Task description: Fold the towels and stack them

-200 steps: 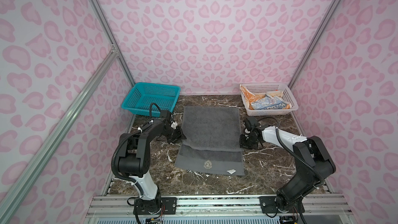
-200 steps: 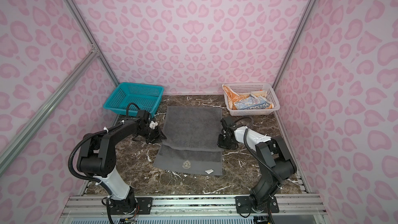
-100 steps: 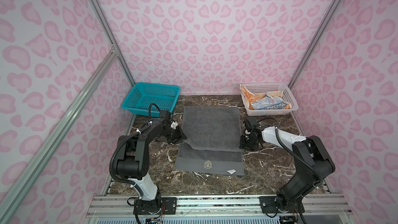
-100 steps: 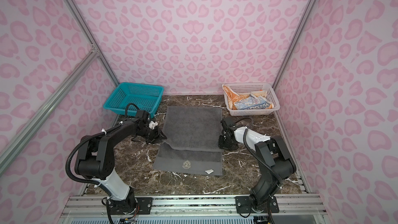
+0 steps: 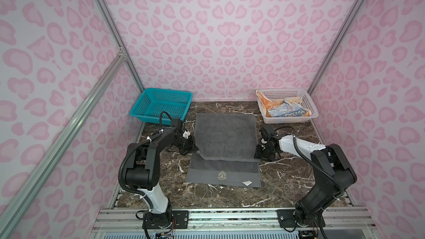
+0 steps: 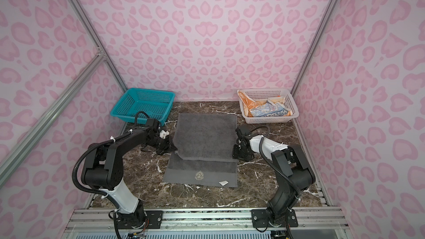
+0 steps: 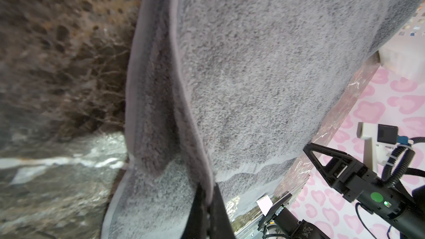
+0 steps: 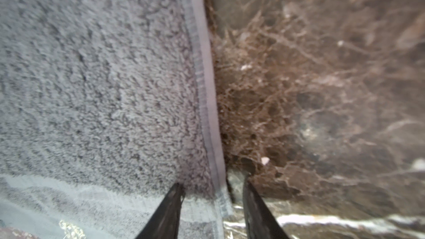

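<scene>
The grey towel [image 5: 225, 136] lies in the middle of the marble table [image 5: 289, 178], partly folded. Its upper layer covers the far part, and the lower layer shows at the near end with the crest emblem [image 5: 222, 175] and a white label [image 5: 247, 182]. At the towel's left side, by the near corner of the upper layer, the left gripper [image 5: 194, 150] is clenched on the hem. In the left wrist view its fingers [image 7: 220, 208] pinch that edge between them. At the towel's right side, by the matching corner, the right gripper [image 5: 258, 155] is low on the table with its claw released. In the right wrist view its fingers [image 8: 174, 200] stand apart astride the hem, one over the terry and one over the marble. Past the towel's far right corner stands the white basket [image 5: 287, 120], with the orange towel [image 5: 262, 102] and the multicolour towel [image 5: 287, 112] crumpled inside it. Past the far left corner stands the teal basket [image 5: 138, 109].
</scene>
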Robot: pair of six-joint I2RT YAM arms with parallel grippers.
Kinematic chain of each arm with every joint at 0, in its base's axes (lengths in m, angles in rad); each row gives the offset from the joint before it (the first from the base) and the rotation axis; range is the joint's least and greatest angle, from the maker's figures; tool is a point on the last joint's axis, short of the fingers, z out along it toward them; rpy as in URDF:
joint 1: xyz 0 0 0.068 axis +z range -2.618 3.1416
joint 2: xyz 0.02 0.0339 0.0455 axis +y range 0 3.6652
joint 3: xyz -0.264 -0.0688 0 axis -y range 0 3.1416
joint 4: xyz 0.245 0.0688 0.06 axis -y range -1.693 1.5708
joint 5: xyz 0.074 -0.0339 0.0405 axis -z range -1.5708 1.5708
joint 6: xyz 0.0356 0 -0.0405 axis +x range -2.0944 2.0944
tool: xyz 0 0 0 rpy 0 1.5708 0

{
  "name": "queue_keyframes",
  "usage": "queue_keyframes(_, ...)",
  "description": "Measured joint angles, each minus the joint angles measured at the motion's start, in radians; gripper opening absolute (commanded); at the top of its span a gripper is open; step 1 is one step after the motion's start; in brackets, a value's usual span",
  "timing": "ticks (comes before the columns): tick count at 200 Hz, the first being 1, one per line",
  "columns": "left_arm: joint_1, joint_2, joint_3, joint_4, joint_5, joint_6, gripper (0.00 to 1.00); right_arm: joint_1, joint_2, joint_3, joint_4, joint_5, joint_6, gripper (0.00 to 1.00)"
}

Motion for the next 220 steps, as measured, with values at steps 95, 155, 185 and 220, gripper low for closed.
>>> queue_keyframes(95,0.000,0.006,0.016,0.007,-0.008,0.000,0.03,0.009,0.000,-0.005,0.046,-0.003,0.033,0.19)
queue_keyframes(155,0.000,0.016,0.024,0.008,-0.007,0.000,0.03,0.011,-0.017,0.052,-0.045,0.055,0.002,0.26)
queue_keyframes(185,0.000,0.019,0.026,0.008,-0.006,0.000,0.03,0.013,-0.014,0.060,-0.061,0.058,-0.009,0.18)
queue_keyframes(220,0.000,0.019,0.026,0.008,-0.006,0.001,0.03,0.018,-0.002,0.060,-0.059,0.054,-0.009,0.04)
